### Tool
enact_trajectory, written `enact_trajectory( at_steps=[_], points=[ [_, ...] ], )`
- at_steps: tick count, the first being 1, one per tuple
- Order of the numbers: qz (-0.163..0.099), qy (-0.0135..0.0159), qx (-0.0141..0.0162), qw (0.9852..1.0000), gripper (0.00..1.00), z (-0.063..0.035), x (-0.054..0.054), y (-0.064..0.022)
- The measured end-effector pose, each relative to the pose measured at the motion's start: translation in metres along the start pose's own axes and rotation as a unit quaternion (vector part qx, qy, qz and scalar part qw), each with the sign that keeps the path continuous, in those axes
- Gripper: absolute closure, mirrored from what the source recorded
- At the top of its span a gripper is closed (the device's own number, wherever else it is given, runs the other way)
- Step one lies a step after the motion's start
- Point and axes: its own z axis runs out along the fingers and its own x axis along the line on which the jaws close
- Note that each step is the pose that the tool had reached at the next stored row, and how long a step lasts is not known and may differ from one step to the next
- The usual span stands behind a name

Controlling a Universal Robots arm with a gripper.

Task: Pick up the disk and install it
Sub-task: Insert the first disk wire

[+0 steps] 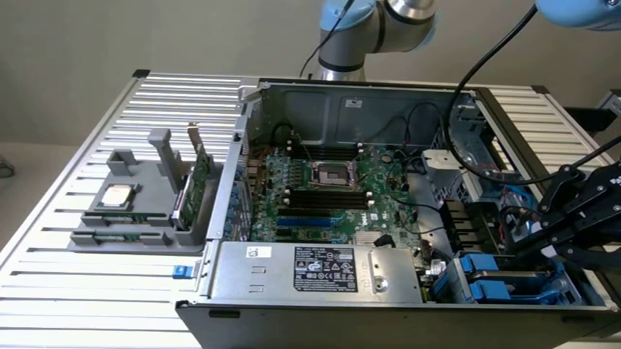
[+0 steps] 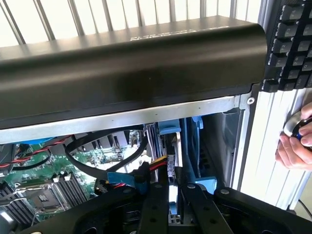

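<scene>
The disk (image 2: 173,163) stands on edge in the drive bay at the corner of the open computer case (image 2: 131,53). It shows as a thin silver strip with blue carrier rails (image 2: 169,130) beside it. My gripper (image 2: 173,190) is shut on its near edge, one black finger on each side. In the exterior view my gripper (image 1: 545,249) reaches down over the blue drive carriers (image 1: 490,280) at the case's lower right corner, and the arm hides the grip itself.
A motherboard (image 1: 330,189) with black cables (image 2: 105,163) fills the case, and a power supply (image 1: 321,269) sits at its front. On the slatted table (image 1: 87,305), a grey holder (image 1: 136,218) carries a processor chip (image 1: 118,195) and a green card (image 1: 199,182). A hand (image 2: 295,146) rests beside a keyboard (image 2: 292,44).
</scene>
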Motion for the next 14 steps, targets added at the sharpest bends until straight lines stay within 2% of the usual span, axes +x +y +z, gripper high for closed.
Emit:
enact_trajectory(
  at_steps=[14],
  points=[
    [0.0, -0.0003, 0.0004, 1.0, 0.83, -0.0014, 0.003, 0.0025]
  ],
)
